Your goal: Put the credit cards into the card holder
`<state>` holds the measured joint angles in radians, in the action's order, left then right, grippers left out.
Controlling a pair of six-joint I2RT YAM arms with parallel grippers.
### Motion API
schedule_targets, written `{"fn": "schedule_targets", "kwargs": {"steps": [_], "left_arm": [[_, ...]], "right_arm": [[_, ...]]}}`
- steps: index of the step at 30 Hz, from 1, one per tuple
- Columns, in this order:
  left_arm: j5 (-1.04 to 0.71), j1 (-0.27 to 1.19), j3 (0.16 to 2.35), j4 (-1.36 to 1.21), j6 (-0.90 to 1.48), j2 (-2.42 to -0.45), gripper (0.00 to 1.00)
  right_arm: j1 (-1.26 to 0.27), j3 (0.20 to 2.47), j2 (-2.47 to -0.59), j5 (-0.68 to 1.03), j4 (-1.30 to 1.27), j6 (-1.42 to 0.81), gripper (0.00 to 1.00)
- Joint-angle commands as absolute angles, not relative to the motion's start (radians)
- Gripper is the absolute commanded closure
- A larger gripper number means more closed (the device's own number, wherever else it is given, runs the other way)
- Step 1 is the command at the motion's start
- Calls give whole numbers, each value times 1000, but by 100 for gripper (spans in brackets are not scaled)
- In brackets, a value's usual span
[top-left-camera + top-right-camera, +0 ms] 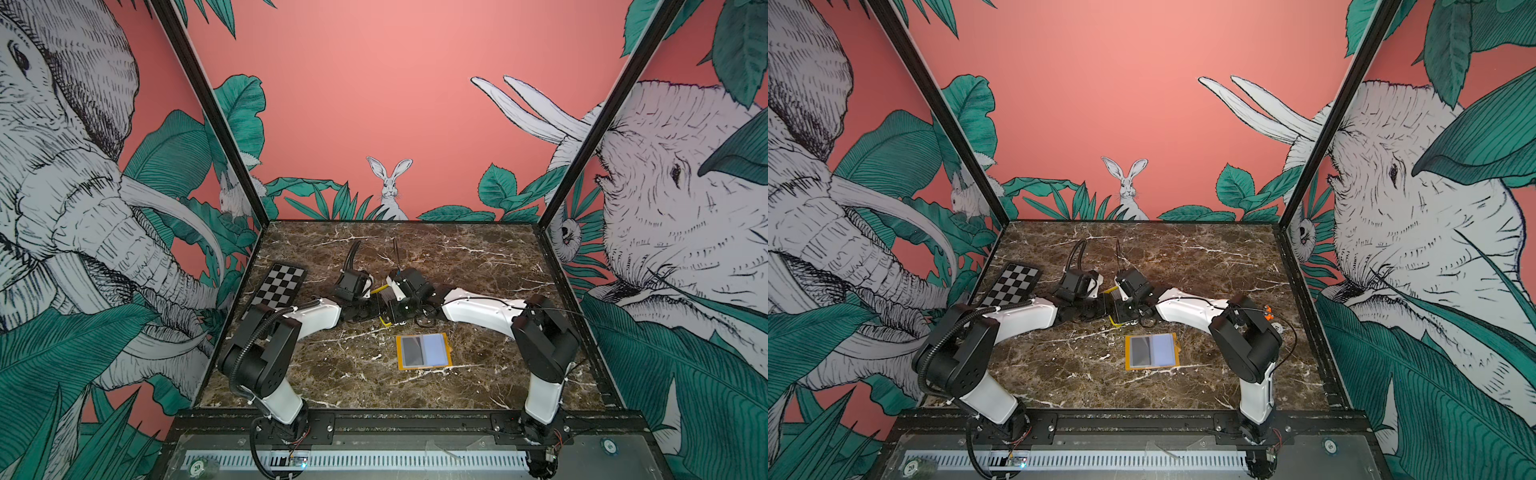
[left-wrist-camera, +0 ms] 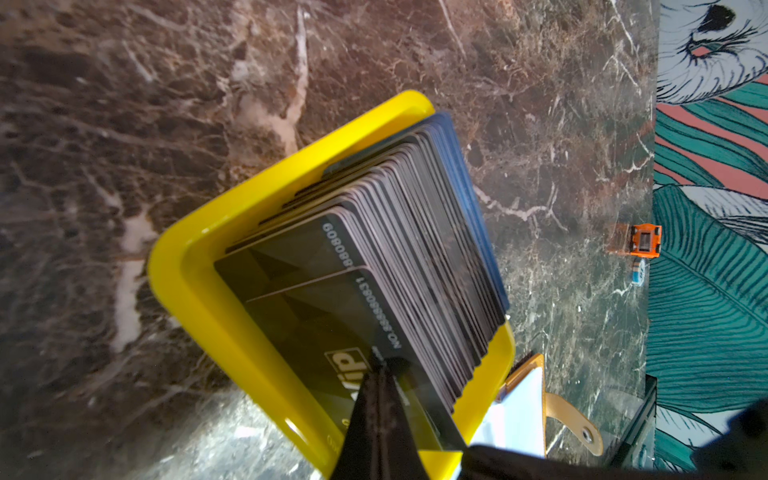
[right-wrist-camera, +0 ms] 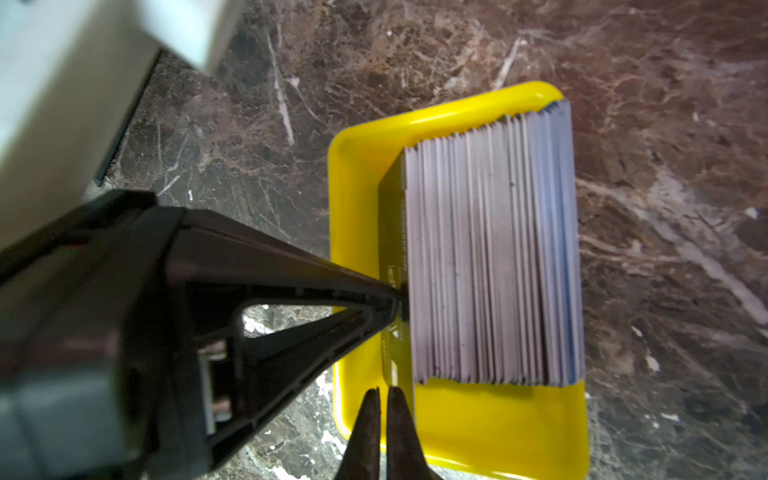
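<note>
The credit cards [image 3: 490, 257] stand on edge as a thick stack [image 2: 415, 232] in a bright yellow tray [image 3: 498, 424]. The front card [image 3: 392, 232], black with "VIP" lettering [image 2: 316, 324], leans away from the rest. My left gripper [image 2: 381, 362] is shut; its closed tips sit at that card's upper edge, right beside the stack. My right gripper [image 3: 388, 390] is shut on one end of the front card. The card holder [image 1: 424, 351], orange-yellow, lies open with its clear sleeves up, nearer the table's front than the tray [image 1: 1152, 351].
A checkerboard plate [image 1: 280, 284] lies at the table's left edge. A small orange object [image 2: 644, 241] sits by the right wall. Both arms meet over the tray [image 1: 384, 322] at mid-table. The holder's snap tab [image 2: 577, 428] points toward the right wall.
</note>
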<state>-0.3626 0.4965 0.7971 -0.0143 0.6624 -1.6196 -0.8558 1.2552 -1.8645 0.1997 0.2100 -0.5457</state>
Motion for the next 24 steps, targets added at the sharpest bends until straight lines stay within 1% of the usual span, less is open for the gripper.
{"fn": "schedule_targets", "kwargs": {"steps": [1, 6, 11, 19, 22, 24], "left_arm": [[-364, 491, 787, -17, 666, -1571, 100], [-362, 489, 781, -12, 667, -1559, 100], [-371, 489, 779, -14, 668, -1562, 100], [-369, 489, 779, -9, 664, -1563, 100], [-373, 489, 780, -8, 666, -1567, 100], [-376, 489, 779, -10, 667, -1569, 100]], "right_arm": [[-870, 1283, -1884, 208, 216, -534, 92], [-874, 1285, -1885, 179, 230, -531, 92], [-874, 1276, -1870, 88, 265, -543, 86], [-874, 1279, -1873, 81, 272, -542, 79], [-873, 1287, -1883, 84, 280, -537, 79], [-874, 1288, -1886, 90, 279, -537, 82]]}}
